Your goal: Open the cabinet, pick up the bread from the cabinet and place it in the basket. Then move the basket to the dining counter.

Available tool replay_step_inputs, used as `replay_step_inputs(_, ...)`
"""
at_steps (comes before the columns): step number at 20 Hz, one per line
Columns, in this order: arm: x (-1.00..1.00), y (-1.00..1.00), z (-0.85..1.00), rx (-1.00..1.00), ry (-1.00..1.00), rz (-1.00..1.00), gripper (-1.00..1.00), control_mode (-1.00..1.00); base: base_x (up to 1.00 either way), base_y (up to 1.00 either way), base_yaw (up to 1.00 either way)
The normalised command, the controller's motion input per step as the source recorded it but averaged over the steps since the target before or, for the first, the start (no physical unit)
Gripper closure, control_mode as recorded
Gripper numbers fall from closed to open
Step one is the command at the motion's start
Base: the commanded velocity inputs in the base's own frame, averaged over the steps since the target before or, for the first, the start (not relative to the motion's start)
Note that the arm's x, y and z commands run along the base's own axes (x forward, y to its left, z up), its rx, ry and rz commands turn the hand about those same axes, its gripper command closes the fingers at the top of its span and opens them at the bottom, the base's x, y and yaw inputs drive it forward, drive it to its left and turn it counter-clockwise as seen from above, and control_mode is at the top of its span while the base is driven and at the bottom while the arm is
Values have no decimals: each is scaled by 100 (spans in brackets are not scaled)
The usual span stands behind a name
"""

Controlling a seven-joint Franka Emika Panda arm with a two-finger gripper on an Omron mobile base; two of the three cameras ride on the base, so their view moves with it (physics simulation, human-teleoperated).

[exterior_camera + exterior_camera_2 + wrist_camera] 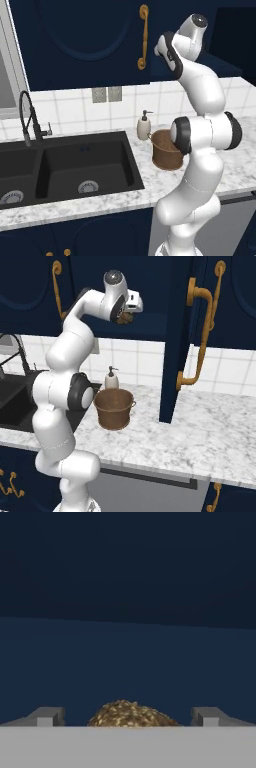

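Note:
The navy wall cabinet [150,326] stands with its right door [176,341] swung open towards me. On its shelf lies the golden-brown bread [131,714], also seen under the hand [125,319]. My gripper [129,718] is inside the cabinet, open, one fingertip [47,717] on each side of the bread and apart from it. The brown basket [114,408] stands upright on the marble counter below, seen behind the arm [166,150] from the left. The dining counter is out of view.
A white soap dispenser [144,126] stands just behind the basket by the tiled wall. A black double sink [75,165] with a black tap [29,120] lies to the left. The left cabinet door [85,40] is shut. The open door's brass handle [200,331] juts out over the counter.

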Motion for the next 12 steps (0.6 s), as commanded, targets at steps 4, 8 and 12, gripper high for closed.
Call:
replay_step_inputs(4,1,0,-37,-6,0,1,-100,-100,0,0,0)
replay_step_inputs(8,0,0,-35,-5,0,0,-100,-100,0,0,0)
replay_step_inputs(12,0,0,-23,0,0,1,-100,-100,0,0,0)
